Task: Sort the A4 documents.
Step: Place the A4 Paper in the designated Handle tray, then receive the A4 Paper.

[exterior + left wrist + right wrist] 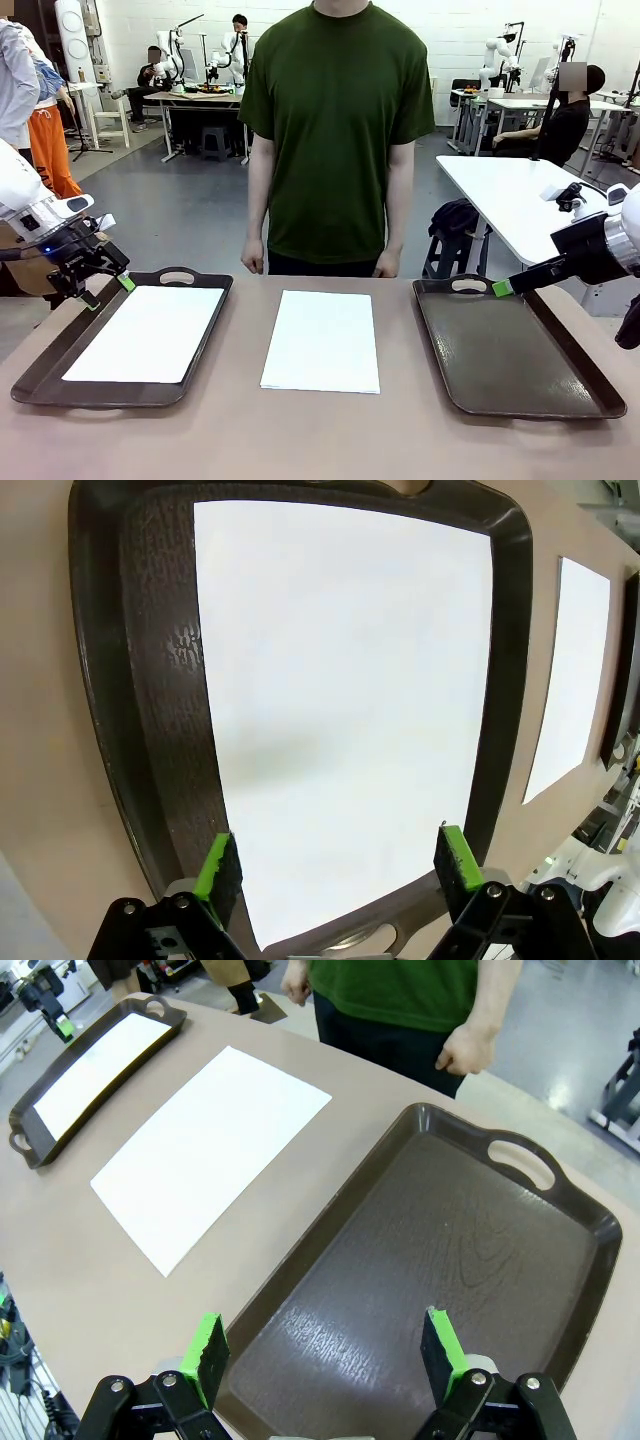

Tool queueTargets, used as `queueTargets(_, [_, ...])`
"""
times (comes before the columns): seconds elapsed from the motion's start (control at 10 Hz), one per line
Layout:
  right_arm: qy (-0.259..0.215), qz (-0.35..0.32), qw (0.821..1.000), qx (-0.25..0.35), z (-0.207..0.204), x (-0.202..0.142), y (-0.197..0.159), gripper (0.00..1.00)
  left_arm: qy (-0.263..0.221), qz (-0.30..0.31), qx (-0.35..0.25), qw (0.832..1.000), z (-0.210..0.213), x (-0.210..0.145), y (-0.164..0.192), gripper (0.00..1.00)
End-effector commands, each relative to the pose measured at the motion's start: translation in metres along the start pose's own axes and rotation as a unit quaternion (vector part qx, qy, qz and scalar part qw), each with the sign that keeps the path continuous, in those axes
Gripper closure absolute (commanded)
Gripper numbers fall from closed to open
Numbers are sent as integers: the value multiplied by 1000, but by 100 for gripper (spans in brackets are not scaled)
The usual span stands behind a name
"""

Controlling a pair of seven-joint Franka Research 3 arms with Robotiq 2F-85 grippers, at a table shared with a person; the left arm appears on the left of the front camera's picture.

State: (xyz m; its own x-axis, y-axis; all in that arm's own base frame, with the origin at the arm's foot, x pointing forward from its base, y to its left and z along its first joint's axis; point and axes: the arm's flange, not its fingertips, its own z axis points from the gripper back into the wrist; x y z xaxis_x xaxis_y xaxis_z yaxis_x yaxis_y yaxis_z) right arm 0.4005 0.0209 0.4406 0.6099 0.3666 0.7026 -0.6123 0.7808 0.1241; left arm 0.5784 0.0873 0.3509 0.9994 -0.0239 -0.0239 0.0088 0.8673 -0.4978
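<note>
The left arm (30, 215) and the right arm (600, 250) both hold their jaws wide.
One A4 sheet (145, 333) lies flat in the left tray (35, 378); more white paper (322, 340) lies on the table (300, 435) between the trays, in front of a person (335, 120); the left jaws hang over the left tray, holding nothing; the right jaws hang over the dark right tray (510, 350), holding nothing.

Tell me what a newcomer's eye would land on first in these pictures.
A white sheet lies alone mid-table, straight in front of a person in a green shirt. Left of it, a second sheet lies inside a dark brown tray, and a matching tray sits at the right, its dark bottom bare.
</note>
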Motion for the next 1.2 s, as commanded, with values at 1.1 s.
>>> queueTargets(1.1, [-2,-5,1000,5,-4,-1,-1,0,-70,-140,4,988,28,-18,-65,0])
